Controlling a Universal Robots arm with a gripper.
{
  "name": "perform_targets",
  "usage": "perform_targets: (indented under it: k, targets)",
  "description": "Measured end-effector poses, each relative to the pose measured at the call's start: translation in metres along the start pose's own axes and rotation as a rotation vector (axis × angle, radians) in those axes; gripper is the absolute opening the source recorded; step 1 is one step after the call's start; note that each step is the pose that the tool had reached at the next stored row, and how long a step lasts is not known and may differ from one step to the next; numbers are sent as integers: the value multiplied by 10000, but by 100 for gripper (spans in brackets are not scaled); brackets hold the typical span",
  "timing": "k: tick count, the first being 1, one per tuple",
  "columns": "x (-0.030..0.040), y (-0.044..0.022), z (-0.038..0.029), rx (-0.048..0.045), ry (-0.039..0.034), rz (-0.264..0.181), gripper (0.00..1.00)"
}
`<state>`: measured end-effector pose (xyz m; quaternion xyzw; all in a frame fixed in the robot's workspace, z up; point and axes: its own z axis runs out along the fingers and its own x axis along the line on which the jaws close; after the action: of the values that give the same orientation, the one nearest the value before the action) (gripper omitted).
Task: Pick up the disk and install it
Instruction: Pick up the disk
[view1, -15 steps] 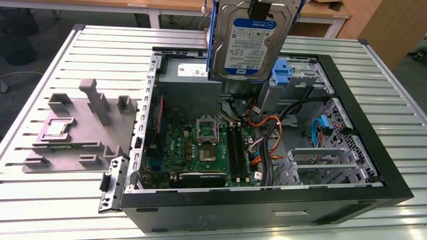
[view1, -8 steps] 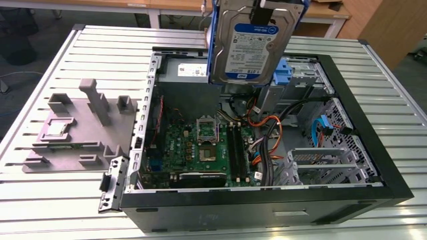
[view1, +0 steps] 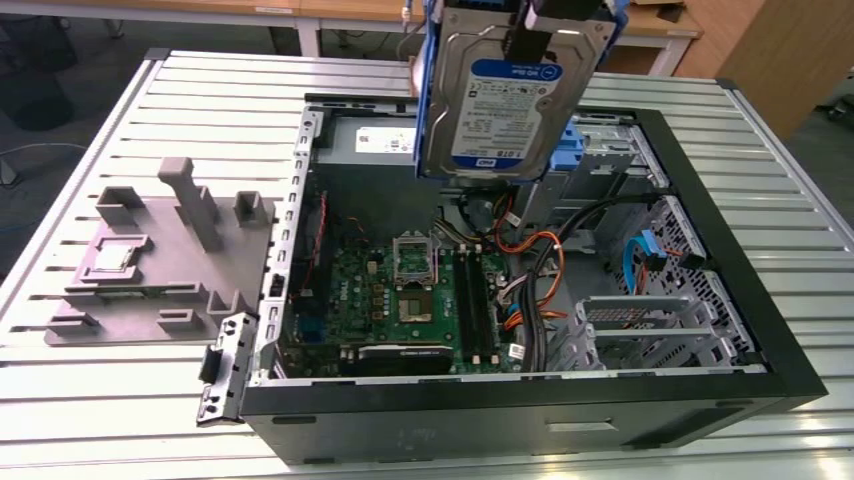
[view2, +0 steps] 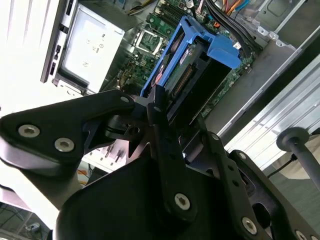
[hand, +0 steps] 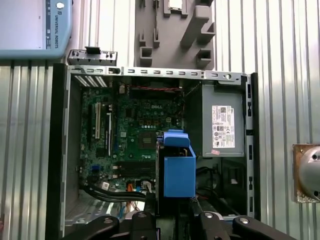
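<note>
The disk (view1: 501, 100), a silver hard drive with a white-and-blue label and blue carrier rails, hangs upright in the air above the back of the open computer case (view1: 534, 405). My gripper (view1: 538, 35) is shut on its upper end, and the black fingers (view1: 523, 42) reach down over the drive's face. In the second wrist view the disk (view2: 192, 70) points down toward the motherboard, held between the black fingers (view2: 159, 107). In the first wrist view the blue carrier (hand: 177, 170) hovers over the case interior beside the power supply (hand: 222, 125).
The case lies open on a slatted metal table (view1: 120, 400). Inside are the motherboard (view1: 400, 290), orange and black cables (view1: 541, 270), metal drive cages (view1: 654, 330) and a blue bracket (view1: 587, 140). A grey moulded fixture (view1: 160, 260) sits at the exterior view's left.
</note>
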<state>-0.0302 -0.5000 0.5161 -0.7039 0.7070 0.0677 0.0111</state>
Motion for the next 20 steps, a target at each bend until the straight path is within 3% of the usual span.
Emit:
perform_targets:
  k: [7, 11, 20]
  targets:
    - [166, 0, -18, 0, -67, 1, 35]
    - [243, 0, -26, -4, -164, -5, 35]
    - [405, -1, -43, -51, -166, 10, 35]
